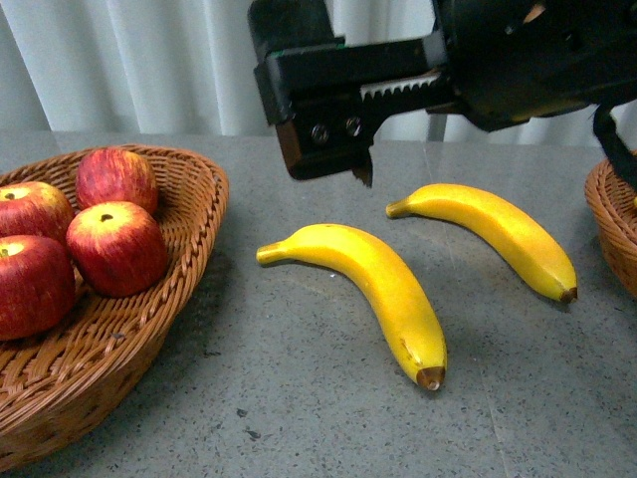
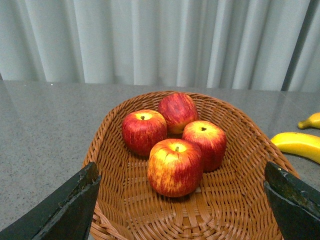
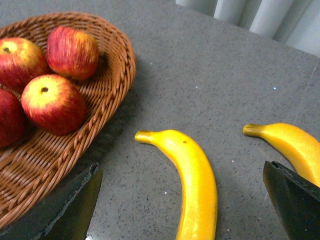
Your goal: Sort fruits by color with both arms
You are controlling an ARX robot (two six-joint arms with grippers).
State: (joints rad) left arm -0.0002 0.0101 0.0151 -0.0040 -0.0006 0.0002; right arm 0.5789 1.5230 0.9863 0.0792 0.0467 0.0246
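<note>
Our right gripper (image 3: 180, 170) is hovering with its fingers spread wide and empty over the middle of the bench (image 1: 249, 398). There the near banana (image 1: 383, 289) is lying toward the front edge, and the far banana (image 1: 498, 229) is lying apart from it, closer to the right edge. Our left gripper (image 2: 181, 167) is also gaping empty, facing the left basket (image 1: 189, 199) at the bench's left edge, in which we are seeing four apples (image 1: 116, 246) bunched together; a second basket (image 1: 612, 224) is showing at the right edge.
</note>
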